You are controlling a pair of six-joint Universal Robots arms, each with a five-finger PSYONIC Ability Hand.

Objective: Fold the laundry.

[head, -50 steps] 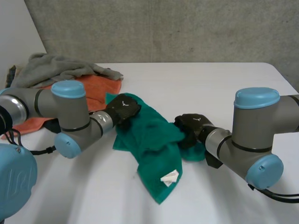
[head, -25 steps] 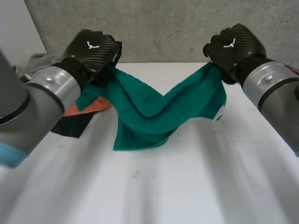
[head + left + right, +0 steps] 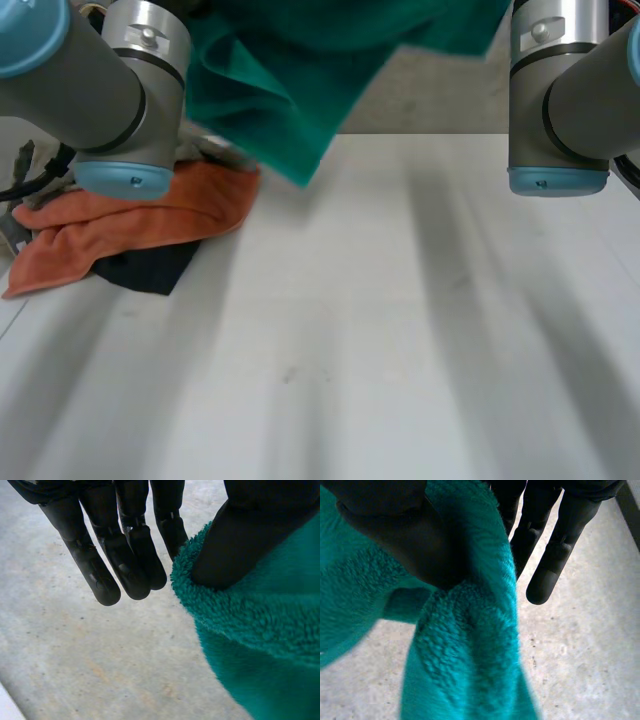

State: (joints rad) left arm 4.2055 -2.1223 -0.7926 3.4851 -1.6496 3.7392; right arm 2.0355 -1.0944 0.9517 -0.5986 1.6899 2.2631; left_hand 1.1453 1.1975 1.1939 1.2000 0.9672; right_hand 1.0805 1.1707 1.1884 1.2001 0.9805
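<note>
A green towel [image 3: 290,90] hangs in the air above the far side of the white table [image 3: 400,330], stretched between my two raised arms, with one corner drooping. My left arm [image 3: 110,90] and right arm [image 3: 570,90] both reach upward. In the left wrist view my left hand [image 3: 125,555] pinches the towel [image 3: 260,630] at its edge with the thumb, its other fingers straight beside the cloth. In the right wrist view my right hand [image 3: 555,555] pinches a bunched edge of the towel [image 3: 465,655] under its thumb.
An orange cloth [image 3: 130,215] lies crumpled at the table's far left with a black cloth [image 3: 150,268] under its near edge. A grey concrete wall stands behind the table.
Both hands have risen from the table with the green towel, lifting it clear of the surface; the hands have gone up past the head view's upper edge.
</note>
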